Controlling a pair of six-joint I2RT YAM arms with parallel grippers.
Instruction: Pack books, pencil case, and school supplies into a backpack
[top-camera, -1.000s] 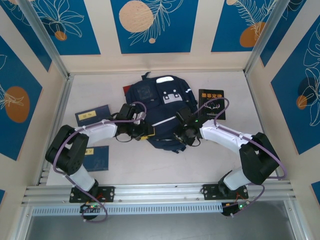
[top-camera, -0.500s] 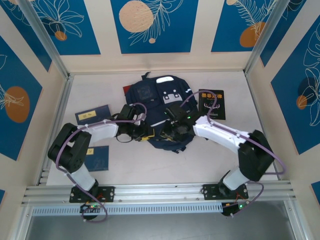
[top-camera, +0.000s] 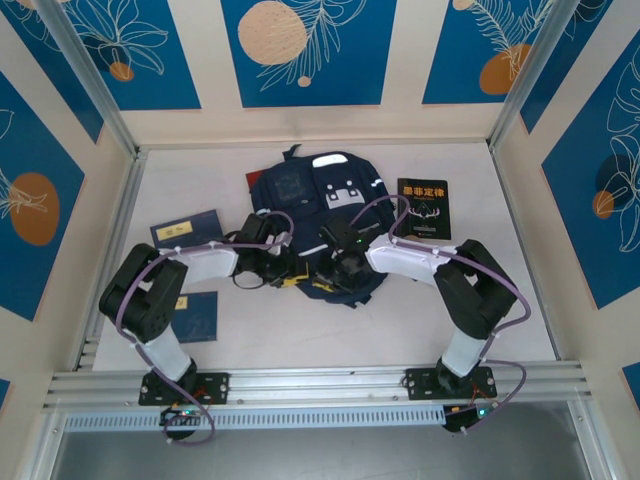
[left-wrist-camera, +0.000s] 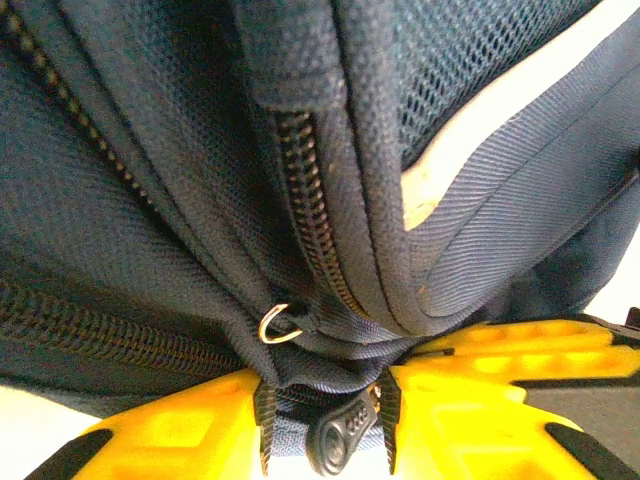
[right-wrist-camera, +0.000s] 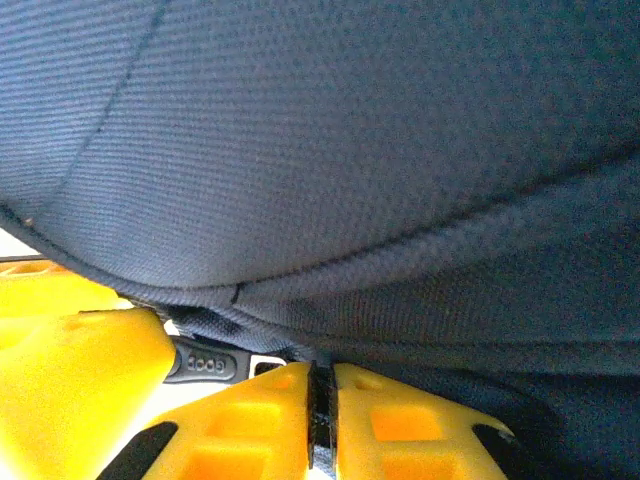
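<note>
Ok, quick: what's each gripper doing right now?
Left gripper: closed on the backpack fabric bunched at its zipper, with the zipper pull in the gap.
Right gripper: closed on a thin fold of the backpack.

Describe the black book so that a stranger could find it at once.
Start from the large navy-blue fabric backpack in the middle of the white table. Just to its right lies a thin black-covered book. Its yellow-orange characters set it apart from the two dark blue books on the left.
</note>
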